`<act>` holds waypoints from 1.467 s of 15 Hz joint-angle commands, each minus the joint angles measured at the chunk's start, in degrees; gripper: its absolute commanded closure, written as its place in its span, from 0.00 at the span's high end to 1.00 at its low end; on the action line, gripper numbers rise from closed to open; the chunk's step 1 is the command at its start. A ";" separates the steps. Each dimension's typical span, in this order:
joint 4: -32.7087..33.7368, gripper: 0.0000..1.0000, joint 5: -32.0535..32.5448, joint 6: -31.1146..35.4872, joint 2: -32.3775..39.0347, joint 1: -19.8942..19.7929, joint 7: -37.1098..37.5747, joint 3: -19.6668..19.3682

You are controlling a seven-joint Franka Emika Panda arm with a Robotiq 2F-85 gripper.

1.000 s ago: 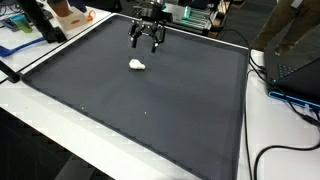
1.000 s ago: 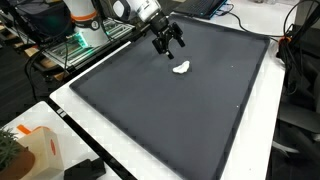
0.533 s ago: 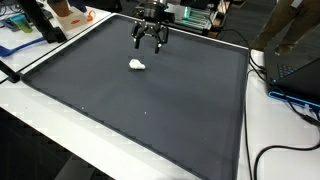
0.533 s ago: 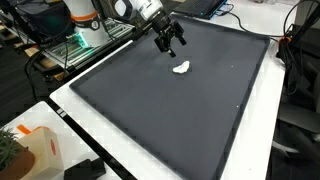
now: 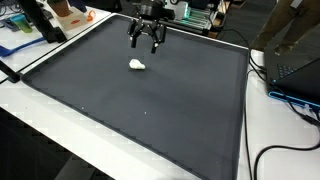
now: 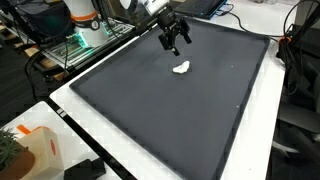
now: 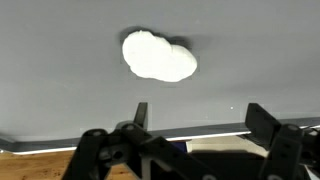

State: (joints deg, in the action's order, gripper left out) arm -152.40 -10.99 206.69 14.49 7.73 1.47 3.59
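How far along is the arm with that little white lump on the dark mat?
Nothing looks done yet: the white lump lies loose on the dark mat. In hand: the gripper hangs open above the mat, apart from the lump, holding nothing; the wrist view shows the lump outside its fingers. Left, probably: everything, from reaching it to gripping it.

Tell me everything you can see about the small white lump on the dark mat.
The white lump is small and puffy, two rounded lobes joined side by side, soft-looking like cotton or crumpled tissue, though the material is unsure. It lies on the dark grey mat, well inside its edges, touching nothing else. The open gripper hangs apart from it.
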 commanded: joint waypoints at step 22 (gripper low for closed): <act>10.16 1.00 -11.52 -28.22 -1.82 18.89 -6.17 -22.46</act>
State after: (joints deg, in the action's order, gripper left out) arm -143.48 -23.77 184.08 13.10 22.33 -5.93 -14.39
